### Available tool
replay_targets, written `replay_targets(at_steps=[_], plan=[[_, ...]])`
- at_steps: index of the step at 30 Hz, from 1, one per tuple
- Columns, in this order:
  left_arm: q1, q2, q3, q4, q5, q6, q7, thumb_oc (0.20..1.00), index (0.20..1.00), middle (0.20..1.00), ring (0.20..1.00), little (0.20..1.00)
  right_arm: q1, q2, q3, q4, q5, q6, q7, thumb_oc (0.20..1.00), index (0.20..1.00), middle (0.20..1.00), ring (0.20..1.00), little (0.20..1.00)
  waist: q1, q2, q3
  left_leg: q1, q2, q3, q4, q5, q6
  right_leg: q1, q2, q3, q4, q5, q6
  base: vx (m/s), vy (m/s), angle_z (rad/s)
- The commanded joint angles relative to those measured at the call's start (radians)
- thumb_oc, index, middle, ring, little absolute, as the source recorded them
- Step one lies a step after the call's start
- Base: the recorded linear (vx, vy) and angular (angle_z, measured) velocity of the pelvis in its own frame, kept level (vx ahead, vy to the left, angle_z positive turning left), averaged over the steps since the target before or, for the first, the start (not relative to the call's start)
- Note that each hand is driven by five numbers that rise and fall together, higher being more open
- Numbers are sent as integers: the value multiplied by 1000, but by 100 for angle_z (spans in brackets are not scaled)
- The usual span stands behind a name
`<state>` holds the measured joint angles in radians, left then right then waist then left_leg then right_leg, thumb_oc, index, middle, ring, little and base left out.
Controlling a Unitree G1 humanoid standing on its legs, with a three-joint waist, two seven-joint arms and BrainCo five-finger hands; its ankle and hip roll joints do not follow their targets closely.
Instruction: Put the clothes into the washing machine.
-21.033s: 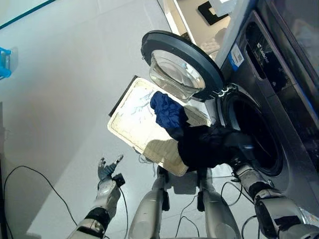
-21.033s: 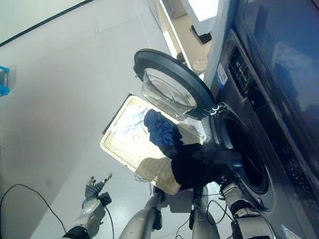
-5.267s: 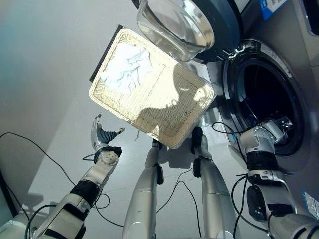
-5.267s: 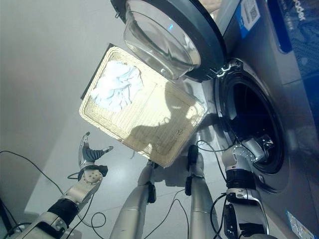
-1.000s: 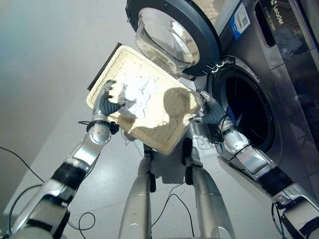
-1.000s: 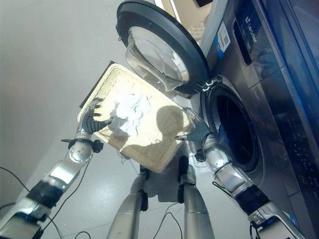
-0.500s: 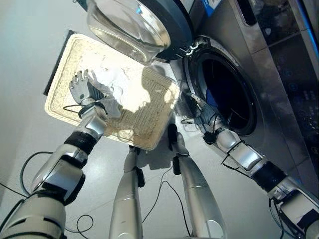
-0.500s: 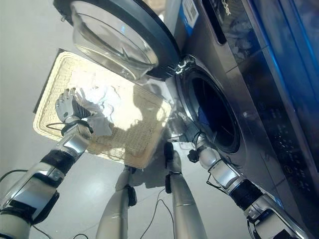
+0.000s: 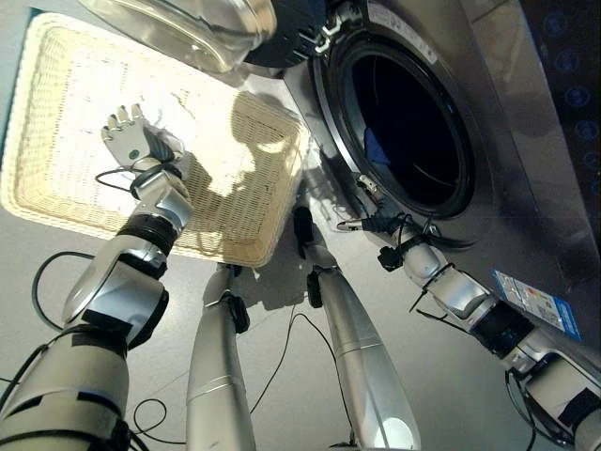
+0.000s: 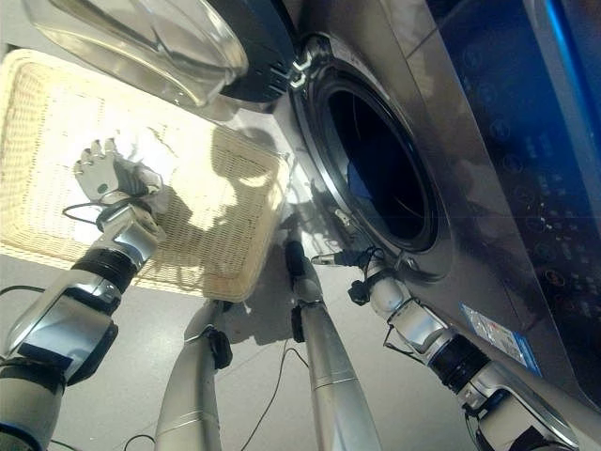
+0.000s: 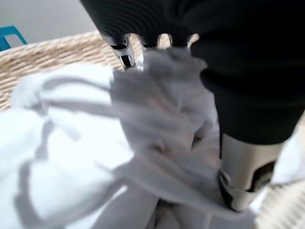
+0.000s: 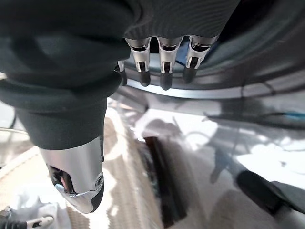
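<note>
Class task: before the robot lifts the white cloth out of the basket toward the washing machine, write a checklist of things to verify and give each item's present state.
1. Left robot hand closed on white cloth: not ok, it is still open.
2. Cloth free of the basket: not ok, it lies inside.
3. Washing machine door open: ok.
4. Drum opening unblocked: ok, blue cloth sits inside.
5. Right robot hand empty: ok, fingers straight near the opening.
</note>
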<state>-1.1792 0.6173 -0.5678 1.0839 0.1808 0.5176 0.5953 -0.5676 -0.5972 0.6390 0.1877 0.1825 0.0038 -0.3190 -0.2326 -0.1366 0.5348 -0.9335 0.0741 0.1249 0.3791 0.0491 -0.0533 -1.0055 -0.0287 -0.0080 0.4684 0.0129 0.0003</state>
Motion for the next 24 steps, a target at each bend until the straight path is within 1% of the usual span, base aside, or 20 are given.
replay_targets(at_steps=[1, 2, 3, 4, 6, 8, 9, 10, 11, 13, 14, 15, 16, 18, 19, 20, 21, 22, 23, 24], plan=[[74, 22, 26, 78, -91, 56, -176, 796, 796, 796, 796, 796, 46, 25, -21, -57, 1, -51, -14, 1000, 1000, 1000, 1000, 1000, 2, -72, -15, -2, -87, 35, 206, -214, -1, 61, 58, 2, -197, 74, 77, 57, 31, -5], [89, 15, 22, 136, -99, 26, -269, 200, 200, 200, 200, 200, 47, 24, -18, -60, 0, -51, -10, 1000, 1000, 1000, 1000, 1000, -2, -72, -15, 1, -88, 39, 195, -209, 0, 60, 62, 4, -199, 75, 78, -5, 21, -8], [96, 11, 19, 161, -84, 26, -301, 200, 200, 200, 200, 200, 48, 21, -19, -63, 0, -50, -7, 1000, 1000, 1000, 1000, 1000, -4, -71, -15, 6, -89, 40, 186, -206, 1, 63, 63, 5, -201, 75, 79, -9, 39, -9], [107, 10, -8, 193, 21, 29, -361, 200, 200, 200, 200, 200, 50, 18, -23, -64, -3, -48, 1, 1000, 1000, 1000, 1000, 1000, -6, -66, -15, 15, -92, 43, 172, -198, 1, 65, 65, 9, -202, 77, 79, -12, 36, -3], [133, 17, -65, 206, 172, 42, -431, 200, 200, 200, 200, 200, 58, 9, -25, -67, -6, -54, 9, 1000, 1000, 1000, 1000, 1000, -7, -57, -15, 34, -96, 46, 144, -185, 1, 76, 66, 13, -209, 80, 79, -10, 14, -2], [164, 26, -109, 212, 184, 27, -429, 200, 200, 200, 200, 200, 66, -7, -20, -73, -2, -70, 9, 1000, 1000, 1000, 1000, 1000, -7, -47, -15, 56, -101, 50, 117, -170, 2, 89, 67, 17, -212, 80, 78, 0, 0, 0], [164, 26, -109, 212, 184, 27, -429, 200, 200, 200, 200, 200, 66, -7, -20, -73, -2, -70, 9, 1000, 1000, 1000, 1000, 1000, -7, -47, -15, 56, -101, 50, 117, -170, 2, 89, 67, 17, -212, 80, 78, 0, 0, 0], [183, 25, -120, 208, 176, 10, -406, 200, 200, 200, 200, 200, 69, -11, -14, -73, -6, -78, 2, 1000, 1000, 1000, 1000, 1000, -5, -39, -15, 64, -102, 51, 107, -162, 0, 94, 66, 16, -208, 76, 78, -38, -10, 2], [215, 23, -121, 186, 111, -43, -293, 200, 200, 200, 200, 200, 78, -6, -8, -71, -21, -90, -4, 1000, 1000, 1000, 1000, 1000, 4, -19, -15, 82, -102, 49, 90, -149, -3, 106, 61, 14, -191, 59, 74, -48, -31, 3], [229, 25, -108, 164, 64, -78, -218, 200, 200, 200, 200, 200, 89, 3, -8, -76, -40, -94, -11, 1000, 1000, 1000, 1000, 1000, 13, -7, -15, 95, -103, 43, 77, -140, -4, 118, 59, 11, -180, 44, 71, -40, -60, 3], [240, 25, -91, 141, 36, -109, -161, 200, 200, 200, 200, 200, 102, 12, -10, -76, -61, -101, -16, 1000, 1000, 1000, 1000, 1000, 21, 4, -15, 106, -105, 38, 62, -131, -5, 127, 56, 6, -171, 34, 69, -102, -109, 5], [245, 31, -55, 86, 19, -128, -107, 200, 200, 200, 200, 200, 97, 20, -22, -77, -79, -100, -29, 1000, 1000, 1000, 1000, 1000, 33, 17, -15, 92, -113, 39, 26, -81, -1, 112, 48, -1, -173, 53, 62, -123, -133, 11], [277, 32, -3, 22, 0, -172, -36, 200, 200, 200, 200, 200, 112, 29, -31, -79, -101, -106, -40, 1000, 1000, 1000, 1000, 1000, 52, 36, -15, 117, -115, 28, -13, -59, -4, 135, 46, -14, -172, 40, 60, -113, -123, 18], [299, 35, 24, -30, -8, -185, -9, 200, 200, 200, 200, 200, 124, 33, -42, -79, -112, -112, -49, 1000, 1000, 1000, 1000, 1000, 68, 48, -15, 132, -117, 16, -44, -42, -6, 152, 46, -23, -175, 35, 59, -40, -98, 26], [336, 34, 62, -109, -1, -185, 14, 200, 200, 200, 200, 200, 141, 40, -56, -85, -122, -116, -61, 1000, 1000, 1000, 1000, 1000, 88, 62, -15, 152, -117, 0, -78, -25, -9, 175, 43, -39, -180, 29, 59, -30, -91, 18], [338, 34, 63, -110, -1, -184, 14, 200, 200, 200, 200, 200, 142, 39, -55, -85, -122, -116, -61, 1000, 1000, 1000, 1000, 1000, 87, 62, -15, 153, -118, 0, -80, -24, -9, 176, 42, -40, -181, 29, 59, -35, -118, 17], [357, 32, 79, -152, -23, -211, 53, 200, 200, 200, 200, 200, 148, 46, -63, -91, -128, -117, -66, 1000, 1000, 1000, 1000, 1000, 100, 70, -15, 163, -117, -9, -98, -14, -10, 187, 41, -50, -184, 28, 60, -45, -155, 22], [412, 26, 131, -251, -21, -233, 78, 200, 200, 200, 200, 200, 164, 60, -85, -94, -149, -122, -78, 1000, 1000, 1000, 1000, 1000, 128, 89, -15, 202, -113, -31, -153, 10, -13, 225, 34, -77, -204, 27, 65, -50, -172, 23], [424, 22, 139, -272, -22, -240, 89, 200, 200, 200, 200, 200, 166, 64, -88, -94, -154, -121, -81, 1000, 1000, 1000, 1000, 1000, 132, 93, -15, 210, -112, -34, -165, 15, -14, 233, 33, -83, -209, 27, 65, -81, -229, 41], [483, 2, 176, -371, -60, -289, 97, 200, 200, 200, 200, 200, 167, 81, -107, -99, -165, -108, -88, 1000, 1000, 1000, 1000, 1000, 159, 110, -15, 249, -107, -51, -222, 39, -17, 274, 25, -111, -238, 32, 71, -64, -147, 40]])
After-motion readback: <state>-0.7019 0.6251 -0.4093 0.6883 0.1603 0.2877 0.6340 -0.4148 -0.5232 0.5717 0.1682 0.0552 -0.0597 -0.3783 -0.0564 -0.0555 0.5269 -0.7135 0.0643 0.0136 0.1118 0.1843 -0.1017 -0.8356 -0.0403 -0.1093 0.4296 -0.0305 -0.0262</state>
